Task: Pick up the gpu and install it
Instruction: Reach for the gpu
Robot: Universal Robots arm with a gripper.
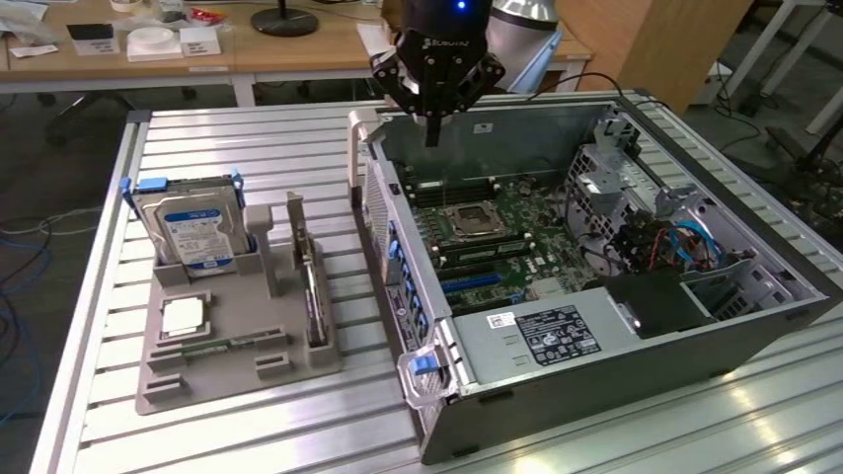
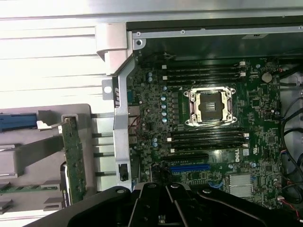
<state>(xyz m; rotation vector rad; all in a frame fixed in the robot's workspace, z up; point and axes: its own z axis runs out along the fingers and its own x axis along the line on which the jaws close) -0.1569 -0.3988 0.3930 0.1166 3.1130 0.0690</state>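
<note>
- While the gpu (image 1: 312,286) stands on edge in a slot of the grey holder tray (image 1: 237,380), at the lower left of the exterior view, nothing touches it. The card is upright, with its thin top edge free.
- Pale square chip (image 1: 185,316): lies flat on the same tray, beside the card.
- Hard drive (image 1: 195,232): blue label, upright at the tray's far end, apart from the gpu.
- Computer case (image 1: 593,385): lies open on the slatted metal table (image 1: 211,434), centre to lower right. The power supply (image 1: 554,334) sits at its near end.
- Motherboard (image 1: 495,237): inside the case, with an empty processor socket (image 1: 472,222). The blue expansion slot (image 1: 471,283) is unoccupied and is judged to be the card's seat.
- Gripper (image 1: 431,138): upper centre, hanging over the far part of the case. Its fingers are pinched together on nothing, well apart from the gpu.
- Step in hand, judged: the approach to pickup, with no grasp begun.
- Next move, judged: it calls for the fingers to part, travel toward the exterior view's left, and alignment with the card's narrow top edge, clear of the tray's posts.
- Wooden desk (image 1: 264,54): upper left, farthest back.
</note>
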